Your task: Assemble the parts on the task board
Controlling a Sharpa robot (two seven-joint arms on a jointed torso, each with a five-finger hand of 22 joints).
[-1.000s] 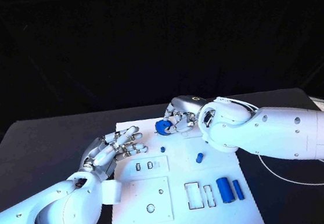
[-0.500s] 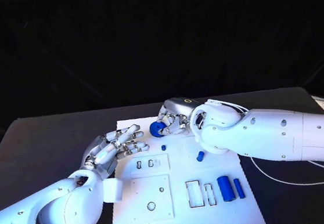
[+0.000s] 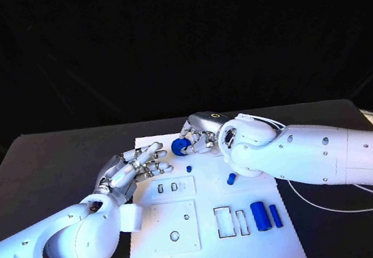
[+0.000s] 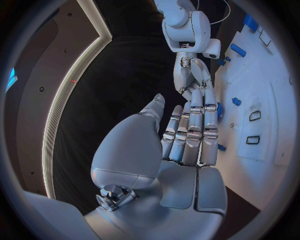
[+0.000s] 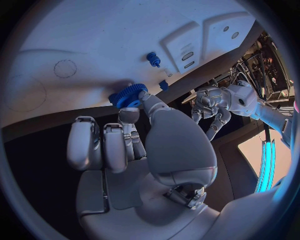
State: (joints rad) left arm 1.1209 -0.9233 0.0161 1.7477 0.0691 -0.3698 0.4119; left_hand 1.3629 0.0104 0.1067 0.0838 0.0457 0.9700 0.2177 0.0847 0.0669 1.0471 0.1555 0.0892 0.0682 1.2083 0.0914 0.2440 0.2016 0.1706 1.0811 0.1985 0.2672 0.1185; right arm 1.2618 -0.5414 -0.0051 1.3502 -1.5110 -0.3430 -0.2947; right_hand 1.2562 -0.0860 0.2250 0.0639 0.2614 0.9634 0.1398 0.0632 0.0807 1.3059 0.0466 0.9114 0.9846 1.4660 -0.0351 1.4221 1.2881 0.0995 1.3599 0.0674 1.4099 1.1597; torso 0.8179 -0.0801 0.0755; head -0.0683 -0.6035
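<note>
Over the far end of the white board, the right hand held a blue gear pinched between its fingertips.

Seen from the right wrist, the gear sat at the tips of that hand, just above the board's surface; whether it touched the board could not be told. Nearer on the board lay a small blue peg, a short blue cylinder, and 2 longer blue pieces side by side, a thick one and a thin one, beside 2 rectangular slots. The left hand hovered at the board's left edge with fingers extended and close together, holding nothing, as the left wrist view also showed. The black table lay under everything.
</note>
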